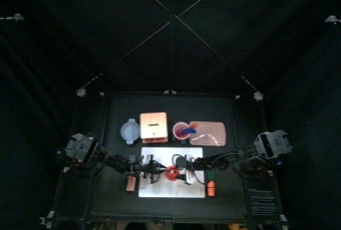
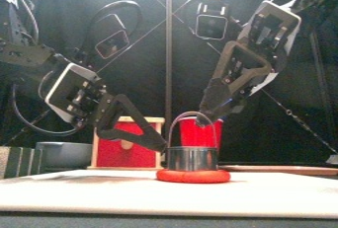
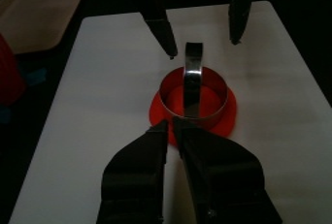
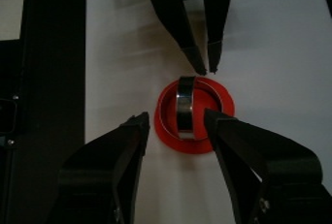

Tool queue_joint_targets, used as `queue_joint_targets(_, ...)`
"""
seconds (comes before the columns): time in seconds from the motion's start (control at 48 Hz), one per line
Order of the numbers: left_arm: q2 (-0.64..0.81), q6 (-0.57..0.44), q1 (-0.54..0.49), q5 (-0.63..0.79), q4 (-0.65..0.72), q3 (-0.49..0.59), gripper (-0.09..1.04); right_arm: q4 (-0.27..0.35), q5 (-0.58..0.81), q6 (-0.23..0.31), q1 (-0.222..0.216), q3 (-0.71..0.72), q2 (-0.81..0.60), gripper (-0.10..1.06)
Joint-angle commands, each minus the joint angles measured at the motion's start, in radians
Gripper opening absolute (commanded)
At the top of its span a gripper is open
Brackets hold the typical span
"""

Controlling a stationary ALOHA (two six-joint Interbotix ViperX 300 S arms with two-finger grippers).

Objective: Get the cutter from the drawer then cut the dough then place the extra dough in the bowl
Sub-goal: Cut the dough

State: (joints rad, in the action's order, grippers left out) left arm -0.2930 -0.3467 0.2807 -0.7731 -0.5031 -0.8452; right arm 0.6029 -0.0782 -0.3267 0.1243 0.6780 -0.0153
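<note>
**Cutter** (image 2: 193,156): round, metal, flat strap handle upright. It is seated on the red dough (image 2: 193,176) at the middle of the white cutting board (image 3: 104,92) (the drawer step is judged done).

**Left gripper** (image 3: 178,136): jaws set narrow, seemingly pinched on the cutter's near rim.

**Right gripper** (image 4: 176,118): jaws spread wide, placed just above the handle and astride it; nothing is gripped.

**Bowl** (image 1: 128,129): blue-grey, set at the back left of the table beside the wooden box (image 1: 152,125), well apart from the dough.

**Risks noted:**
- The cut may be left incomplete if the cutter is pressed from one rim only.
- The dough may be dragged across the board, or lifted with the cutter, if it sticks inside.
- The soft outer ring may be torn when it is peeled away.
</note>
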Motion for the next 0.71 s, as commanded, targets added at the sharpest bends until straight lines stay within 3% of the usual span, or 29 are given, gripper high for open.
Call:
queue_joint_targets(0.021,-0.008,0.002,-0.003,-0.011,0.006,0.026,0.58,-0.035,-0.067,0.002,-0.025,-0.051,0.028,0.85)
queue_joint_targets(0.312,-0.04,0.003,-0.003,-0.009,0.006,0.044,0.57,-0.107,-0.172,0.005,-0.034,-0.124,-0.006,0.85)
queue_joint_targets(0.479,-0.041,0.003,-0.003,-0.009,0.006,0.043,0.57,-0.184,-0.206,0.025,-0.041,-0.153,-0.018,0.85)
queue_joint_targets(0.583,-0.044,0.003,-0.003,-0.009,0.006,0.043,0.57,-0.252,-0.227,0.08,-0.046,-0.17,-0.023,0.85)
queue_joint_targets(0.708,-0.049,0.005,-0.003,-0.009,0.006,0.044,0.57,-0.374,-0.293,0.209,-0.048,-0.195,-0.043,0.85)
